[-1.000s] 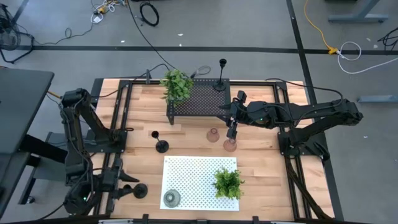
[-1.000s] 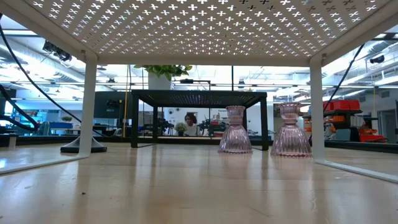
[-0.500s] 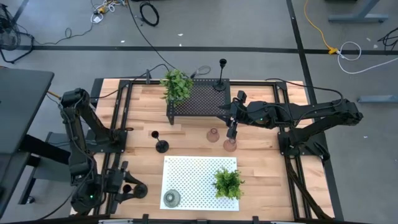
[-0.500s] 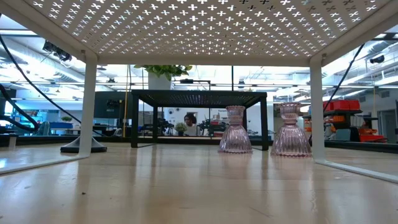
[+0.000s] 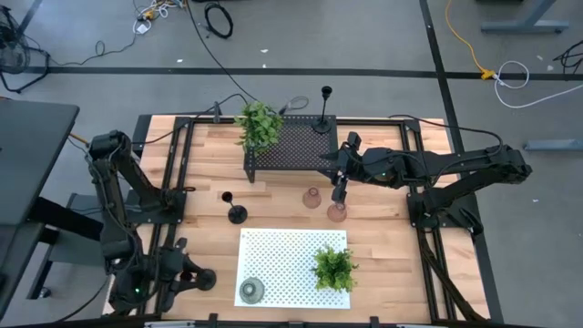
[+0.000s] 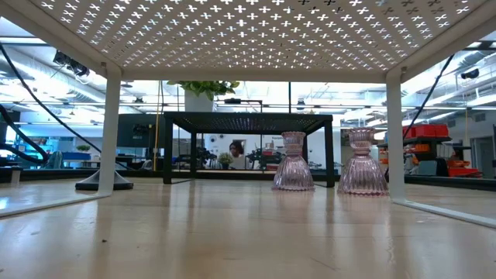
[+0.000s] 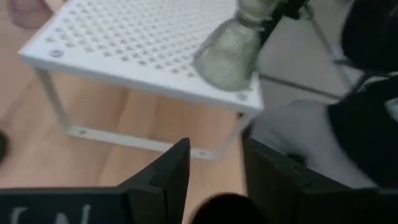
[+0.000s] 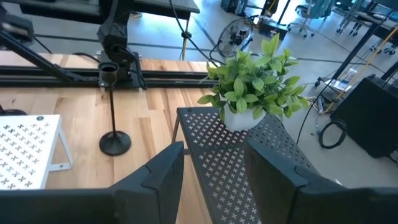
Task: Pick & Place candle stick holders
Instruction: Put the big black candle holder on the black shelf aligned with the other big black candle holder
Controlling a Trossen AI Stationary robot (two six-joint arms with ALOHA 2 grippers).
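Note:
My left gripper point(image 5: 185, 272) is open, low at the table's near left corner, beside a slim black holder point(image 5: 202, 279). In the left wrist view a dark round shape point(image 7: 227, 208) sits between its fingers point(image 7: 214, 180). An olive-green glass holder point(image 5: 250, 291) stands on its base on the white rack point(image 5: 273, 251); it also shows in the left wrist view point(image 7: 233, 50). My right gripper point(image 5: 339, 187) is open and empty above the black mesh rack's near right corner, near two pink glass holders point(image 5: 312, 198) point(image 5: 337, 212), which stand on the table. Other black holders stand on the table point(image 5: 237, 214) and on the black mesh rack point(image 5: 324, 124). My left gripper has its two fingers on either side of the black holder's top point(image 7: 227, 208), coming in level from the table's left. The picture's lower edge cuts the place off, and I cannot tell whether the fingers touch it.
A leafy plant point(image 5: 259, 125) stands on the black mesh rack point(image 5: 291, 146) at the far middle. Another plant point(image 5: 334, 267) stands on the white rack. In the low view the pink holders point(image 6: 293, 163) point(image 6: 363, 164) stand beyond the white rack's legs point(image 6: 395, 132).
My left gripper has moved down toward the black holder at the near left corner.

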